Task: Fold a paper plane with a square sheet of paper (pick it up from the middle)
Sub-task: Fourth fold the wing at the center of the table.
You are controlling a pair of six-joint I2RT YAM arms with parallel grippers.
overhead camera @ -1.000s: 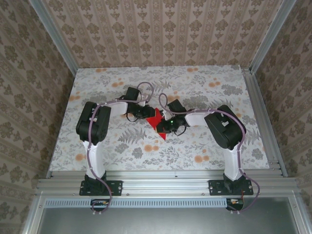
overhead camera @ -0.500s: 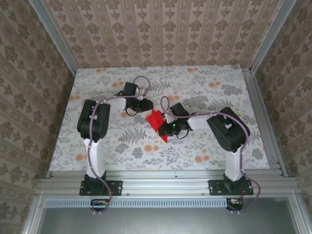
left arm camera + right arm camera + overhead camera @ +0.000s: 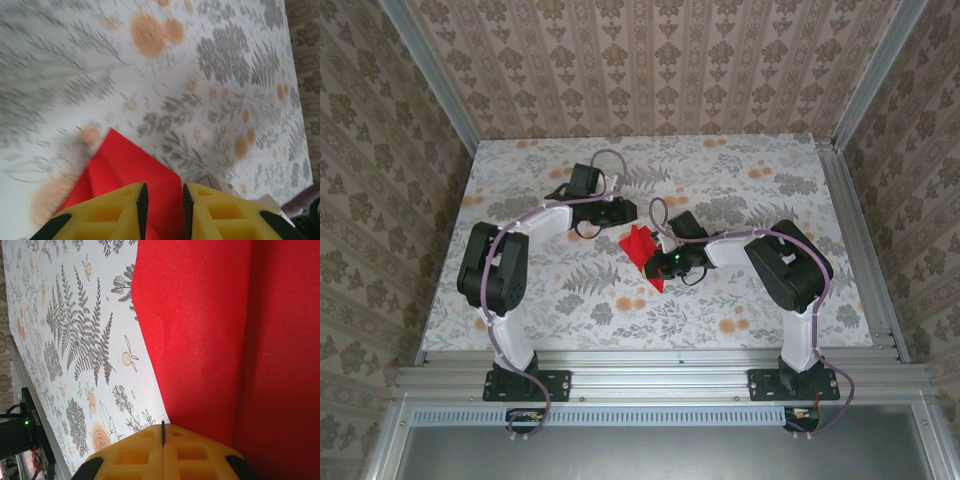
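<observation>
Left gripper (image 3: 623, 214) has let go and backed off the folded red paper (image 3: 640, 245).

Partly folded to a point, the red paper lies flat at mid-table between the two arms, a crease running through it. The right gripper (image 3: 660, 262), fingers pressed together, stays on its near edge, seemingly pinning it. The left gripper, jaws a narrow gap apart and empty, has risen nearly straight up, its elbow swung outward over the flowered table (image 3: 740, 190). That fold looks finished, and the next crease is probably coming.
</observation>
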